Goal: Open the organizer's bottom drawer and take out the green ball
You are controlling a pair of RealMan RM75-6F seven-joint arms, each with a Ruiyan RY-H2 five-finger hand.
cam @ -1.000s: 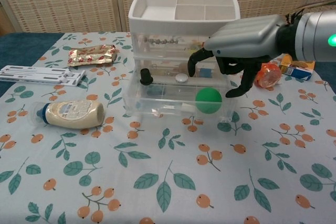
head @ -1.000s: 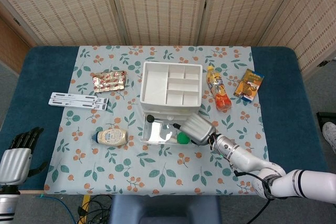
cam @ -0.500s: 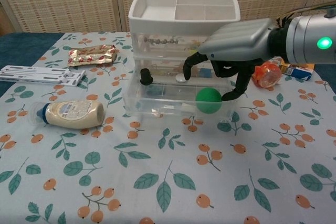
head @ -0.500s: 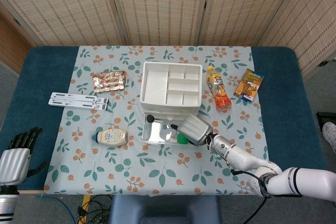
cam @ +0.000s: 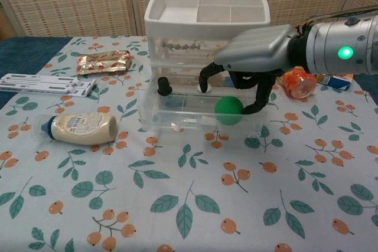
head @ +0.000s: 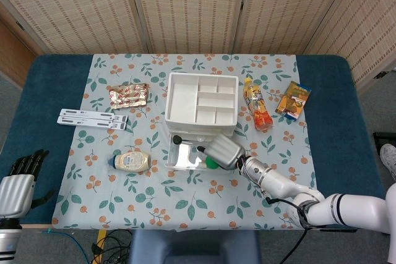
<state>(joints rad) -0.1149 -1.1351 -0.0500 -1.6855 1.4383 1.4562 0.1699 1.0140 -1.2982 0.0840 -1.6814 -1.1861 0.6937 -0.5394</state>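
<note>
The white organizer (head: 202, 104) (cam: 207, 10) stands mid-table with its clear bottom drawer (cam: 177, 116) (head: 182, 156) pulled out toward me. Inside the drawer's right half lies the green ball (cam: 228, 110) (head: 211, 163). My right hand (cam: 248, 57) (head: 224, 151) hangs over the ball, fingers curved down and spread. Its thumb (cam: 260, 95) reaches down just right of the ball, and the other fingertips (cam: 204, 81) hang to its left. It holds nothing. My left hand (head: 15, 183) is off the table's near-left corner, fingers apart and empty.
A small black knob (cam: 164, 87) sits in the drawer's left part. A mayonnaise bottle (cam: 77, 128) lies left of the drawer. A snack packet (cam: 103, 61) and white strips (cam: 44, 84) lie further left. An orange drink bottle (head: 257, 104) and a small box (head: 294, 98) lie right of the organizer.
My right hand has moved left and lower over the open drawer, its fingers now straddling the ball. The ball has shifted slightly left. The left hand barely moved.
</note>
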